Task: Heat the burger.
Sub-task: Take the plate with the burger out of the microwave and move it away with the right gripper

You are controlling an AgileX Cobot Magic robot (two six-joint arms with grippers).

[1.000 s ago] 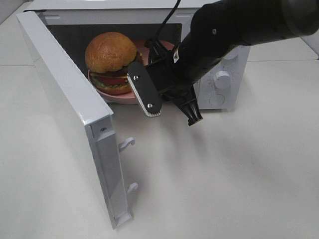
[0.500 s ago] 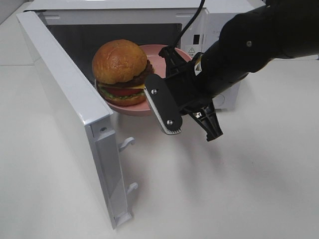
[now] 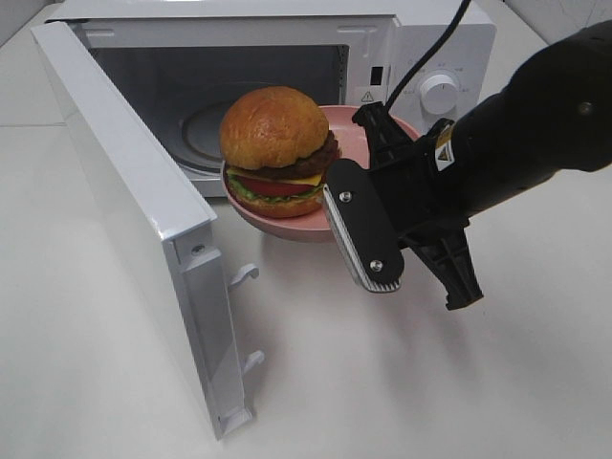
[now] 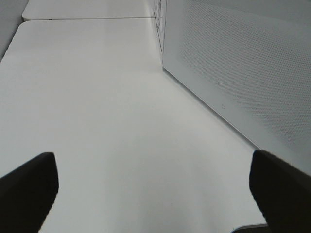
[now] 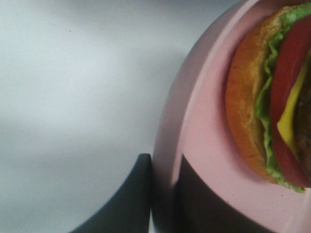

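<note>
Before one open microwave (image 3: 421,57): right claw (image 3: 378,206) clamps one plate (image 3: 373,129) bearing one burger (image 3: 277,148); left claw (image 4: 155,184) spread.

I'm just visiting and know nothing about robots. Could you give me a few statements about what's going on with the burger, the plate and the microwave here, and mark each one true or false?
1. The white microwave's door stands open. True.
2. The burger with the golden-brown domed bun lies straight on the white tabletop. False: it sits on the round pink plate.
3. The right gripper is pinching the pink plate's rim. True.
4. The plate rests on the microwave's round turntable. False: it hangs in front of the opening, and the turntable is bare.
5. The left gripper holds the microwave door. False: its jaws are open, holding nothing.
</note>
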